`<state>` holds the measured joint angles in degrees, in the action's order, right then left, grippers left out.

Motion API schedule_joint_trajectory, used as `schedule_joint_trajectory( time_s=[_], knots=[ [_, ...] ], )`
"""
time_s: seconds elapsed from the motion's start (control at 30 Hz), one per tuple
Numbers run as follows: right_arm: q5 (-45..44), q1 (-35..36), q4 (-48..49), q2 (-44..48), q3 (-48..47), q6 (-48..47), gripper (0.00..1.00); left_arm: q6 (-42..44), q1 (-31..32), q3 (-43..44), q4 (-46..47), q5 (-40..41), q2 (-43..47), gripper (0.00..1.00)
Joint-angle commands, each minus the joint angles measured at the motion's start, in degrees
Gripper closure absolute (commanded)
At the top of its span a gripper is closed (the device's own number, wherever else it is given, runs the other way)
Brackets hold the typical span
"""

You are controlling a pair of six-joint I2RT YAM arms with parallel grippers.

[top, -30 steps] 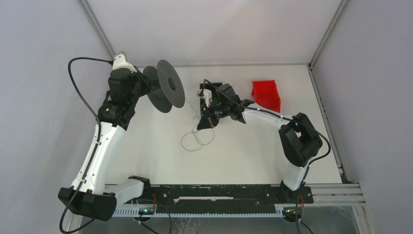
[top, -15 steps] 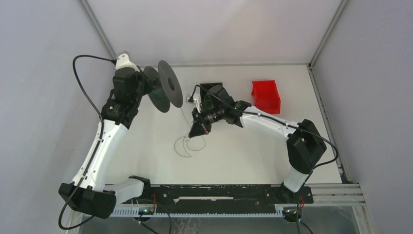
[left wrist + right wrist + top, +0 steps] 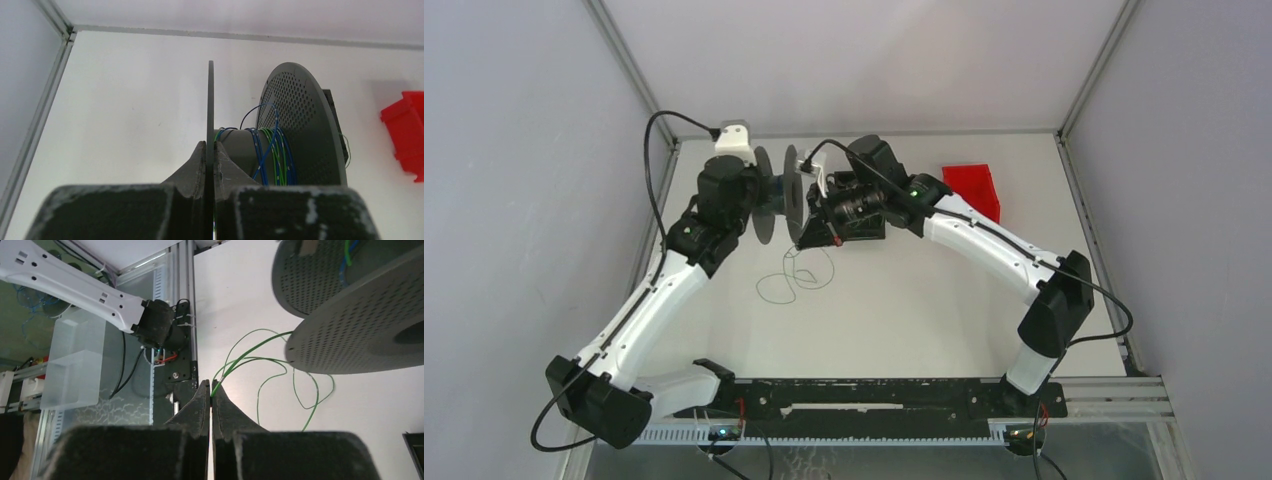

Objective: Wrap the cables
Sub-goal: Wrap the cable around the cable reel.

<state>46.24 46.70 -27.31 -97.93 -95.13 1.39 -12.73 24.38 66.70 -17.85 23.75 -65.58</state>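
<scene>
Left hand (image 3: 210, 150) is clamped tight on the thin near flange of the spool (image 3: 300, 130) — blue and green turns sit on the core just beyond its fingers. Right hand (image 3: 210, 387) pinches a green cable (image 3: 252, 354) beside the spool — loose loops trail beneath it across the worktop (image 3: 904, 300).

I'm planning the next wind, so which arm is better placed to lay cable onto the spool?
Likely the right: the right gripper pinches the green cable beside the spool; the left gripper clamps its flange.
</scene>
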Motion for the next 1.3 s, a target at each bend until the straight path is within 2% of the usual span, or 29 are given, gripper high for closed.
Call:
schedule_joint_trajectory(
  time_s=[0.0,0.17,0.43,0.7,1.0,1.27],
  knots=[
    [-4.7,-1.4,-2.6,0.8,-3.7,-0.6,1.0,8.5,2.9,-1.1,9.3,0.7,1.2,1.0],
    [-9.4,-3.4,-3.8,1.2,-5.8,-1.1,1.0,15.1,6.7,-2.7,10.4,1.3,1.4,1.0],
    [-16.0,-5.4,-4.1,2.5,-7.0,-2.9,1.0,18.4,8.3,-4.5,11.1,2.0,2.4,1.0],
    [-20.9,-8.8,-4.6,0.6,-10.8,-3.9,1.0,19.8,9.6,-6.1,10.9,-0.5,3.0,1.0],
    [-26.8,-11.6,-5.5,-3.4,-15.8,-5.8,0.99,17.1,9.7,-5.9,9.7,-2.4,3.5,1.0],
    [-32.7,-12.5,-5.9,-6.6,-19.5,-7.5,0.94,15.9,9.7,-5.9,8.5,-3.7,4.1,1.0]
  ],
)
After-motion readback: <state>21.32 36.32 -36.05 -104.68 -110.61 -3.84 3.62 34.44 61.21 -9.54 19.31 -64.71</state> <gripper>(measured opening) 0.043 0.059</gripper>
